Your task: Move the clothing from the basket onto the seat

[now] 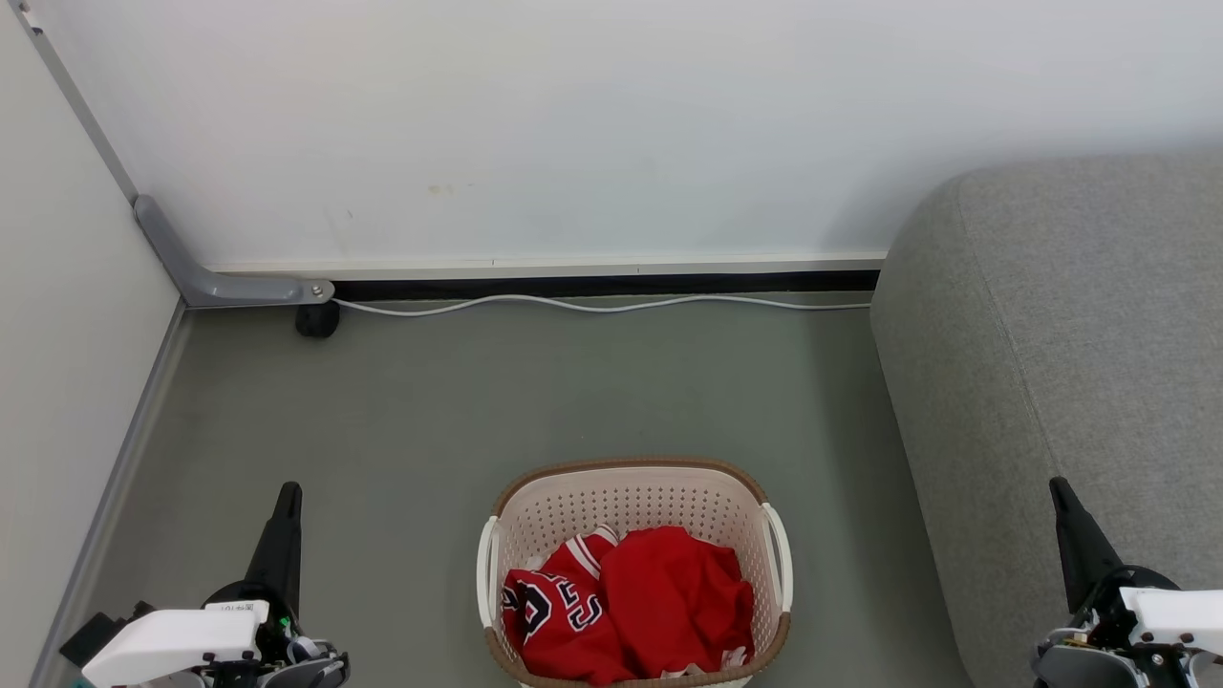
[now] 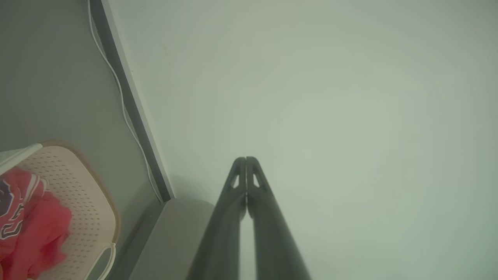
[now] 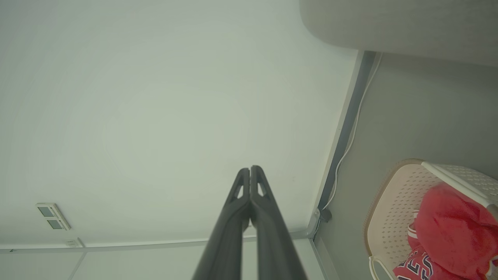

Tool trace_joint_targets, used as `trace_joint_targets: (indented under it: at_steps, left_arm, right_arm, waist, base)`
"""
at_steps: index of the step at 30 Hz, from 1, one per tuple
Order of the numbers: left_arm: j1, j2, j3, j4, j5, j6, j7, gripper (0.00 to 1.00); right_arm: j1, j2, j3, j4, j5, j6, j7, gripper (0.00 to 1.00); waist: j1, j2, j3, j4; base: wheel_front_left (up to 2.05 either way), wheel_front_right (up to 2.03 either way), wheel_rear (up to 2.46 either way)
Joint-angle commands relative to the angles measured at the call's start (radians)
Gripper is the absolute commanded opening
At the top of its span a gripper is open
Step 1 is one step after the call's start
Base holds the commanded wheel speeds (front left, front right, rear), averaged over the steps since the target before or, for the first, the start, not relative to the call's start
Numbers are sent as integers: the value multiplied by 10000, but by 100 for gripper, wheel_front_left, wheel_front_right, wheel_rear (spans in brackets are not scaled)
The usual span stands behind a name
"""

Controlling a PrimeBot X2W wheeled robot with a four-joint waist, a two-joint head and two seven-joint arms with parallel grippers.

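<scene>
I see my left gripper (image 1: 288, 499) and right gripper (image 1: 1062, 495) both clenched, empty. The red jersey (image 1: 554, 616) and plain red garment (image 1: 680, 592) lie in the laundry basket (image 1: 631, 467), beside the grey sofa (image 1: 1070, 325).

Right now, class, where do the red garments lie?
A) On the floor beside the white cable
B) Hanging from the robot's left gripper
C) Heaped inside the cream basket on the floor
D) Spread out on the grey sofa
C: the clothing sits bunched inside the basket, which stands on the floor beside the seat. No garment lies on the seat.
</scene>
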Motion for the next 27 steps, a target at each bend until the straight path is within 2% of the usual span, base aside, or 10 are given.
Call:
trace_joint_targets:
  at_steps: [1,27]
  left_arm:
    - [-577,179,318,-291,-39,-83,60,0]
    - [-577,179,318,-291,-39,-83,60,0]
  right_arm:
    - [-444,-123,173,-307,114,44,75,0]
    - [-444,-123,173,-307,114,44,75,0]
  waist:
    - [0,-1,0,0]
    - [0,-1,0,0]
  base:
    - [0,0,0]
    - [0,0,0]
